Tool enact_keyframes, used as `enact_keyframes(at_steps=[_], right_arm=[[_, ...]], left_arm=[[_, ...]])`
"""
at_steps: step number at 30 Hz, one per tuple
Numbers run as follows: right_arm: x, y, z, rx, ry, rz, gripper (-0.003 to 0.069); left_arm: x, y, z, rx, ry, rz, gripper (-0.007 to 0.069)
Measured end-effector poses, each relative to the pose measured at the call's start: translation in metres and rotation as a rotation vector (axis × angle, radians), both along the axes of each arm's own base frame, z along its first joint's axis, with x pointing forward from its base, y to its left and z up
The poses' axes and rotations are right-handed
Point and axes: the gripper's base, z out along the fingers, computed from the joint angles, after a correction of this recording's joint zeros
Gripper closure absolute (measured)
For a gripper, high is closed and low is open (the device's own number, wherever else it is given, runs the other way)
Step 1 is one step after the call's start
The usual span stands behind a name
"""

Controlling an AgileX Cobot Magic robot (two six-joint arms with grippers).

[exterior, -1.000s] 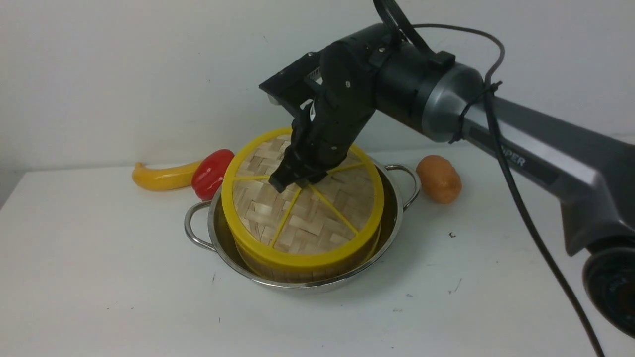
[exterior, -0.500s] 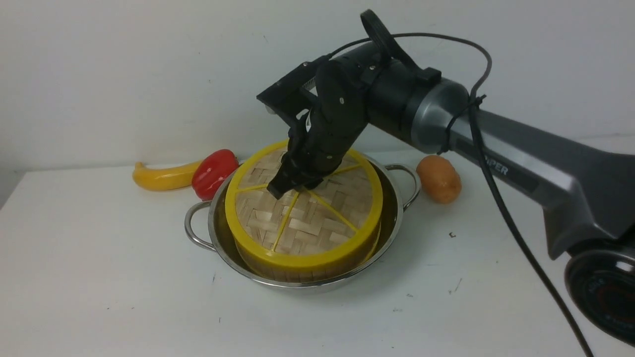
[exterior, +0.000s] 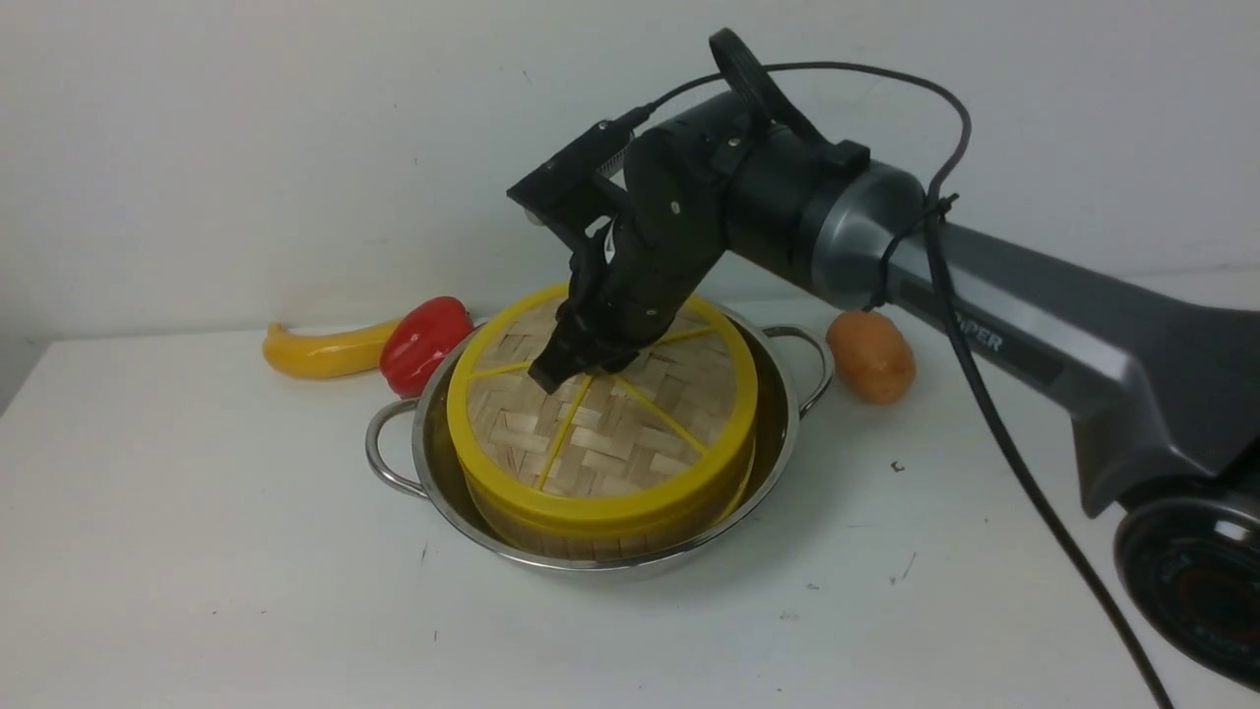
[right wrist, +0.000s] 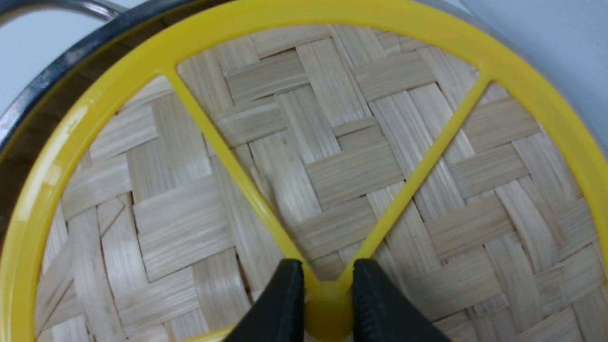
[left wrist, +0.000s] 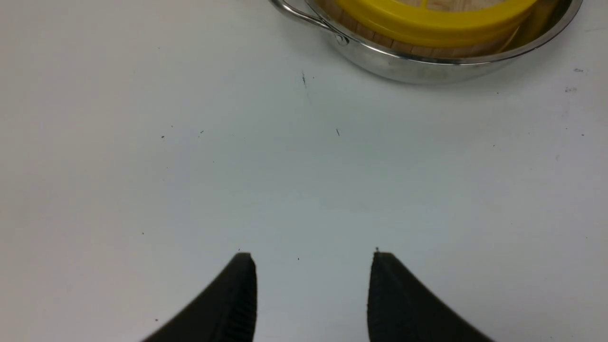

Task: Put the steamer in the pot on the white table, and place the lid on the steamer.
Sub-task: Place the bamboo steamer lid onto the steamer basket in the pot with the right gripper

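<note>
The lid (exterior: 602, 423) lies on the steamer (exterior: 591, 540) inside the pot (exterior: 778, 443), in the middle of the table (exterior: 197, 551). The right jaws are clamped on its centre knob (right wrist: 327, 308) at a slant from above. The left jaws stand apart, holding nothing, over the table on the near side of the pot.

Soft even light, faint shadows, glints on pot (exterior: 591, 568), mild blur

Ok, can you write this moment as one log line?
right gripper: shut on lid knob | lid: on steamer | steamer: in pot | left gripper: open, empty
</note>
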Motion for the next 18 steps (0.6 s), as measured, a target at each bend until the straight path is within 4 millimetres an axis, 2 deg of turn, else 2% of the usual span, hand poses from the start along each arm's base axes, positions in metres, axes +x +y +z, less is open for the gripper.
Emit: enact_keyframes(at_steps=[14,18], right_arm=[[0.0022,0.0017,-0.0038,0.005,-0.008,0.000,0.0518],[0.0037,0.0028,-0.0048,0.013,-0.019,0.000,0.0480]], left_arm=[[-0.0001,0.0000,-0.0001,0.000,0.002,0.000,0.0314],[-0.0005,0.0001,-0.0007,0.002,0.009,0.000,0.0314]])
